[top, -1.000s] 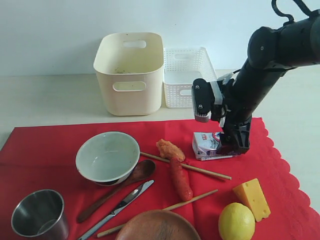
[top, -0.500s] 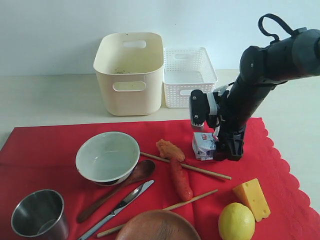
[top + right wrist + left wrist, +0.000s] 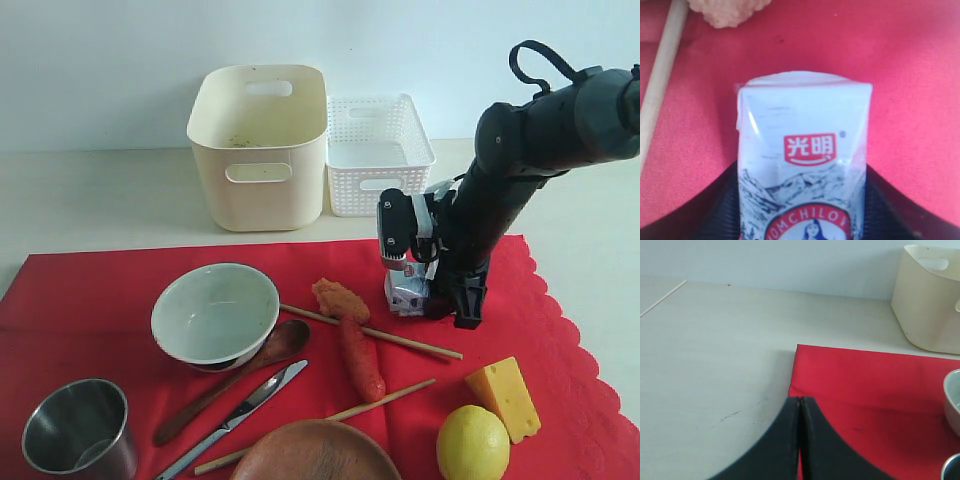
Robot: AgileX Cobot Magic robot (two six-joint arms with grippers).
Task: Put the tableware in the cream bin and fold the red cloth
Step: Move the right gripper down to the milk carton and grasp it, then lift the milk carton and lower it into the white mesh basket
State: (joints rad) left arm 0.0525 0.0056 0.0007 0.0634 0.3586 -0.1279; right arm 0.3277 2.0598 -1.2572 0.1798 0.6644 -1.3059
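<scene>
Seven tableware pieces lie untouched on the large bright red cloth (image 3: 80,290): white bowl (image 3: 215,312), steel cup (image 3: 78,428), brown wooden spoon (image 3: 235,378), metal knife (image 3: 240,405), two thin wooden chopsticks (image 3: 400,340), round brown plate (image 3: 315,452), mostly left of the right gripper (image 3: 432,300). Its jaws grasp the small white milk carton (image 3: 802,150) instead, pressed to both sides. Beyond the cloth's far edge stands the tall cream bin (image 3: 258,150); the white lattice basket (image 3: 380,150) just beside it lies straight behind the carton. The left gripper (image 3: 800,440), jaws clenched on nothing, sits at the cloth's left edge by bare tabletop (image 3: 715,365), likely nearer cup and bowl.
</scene>
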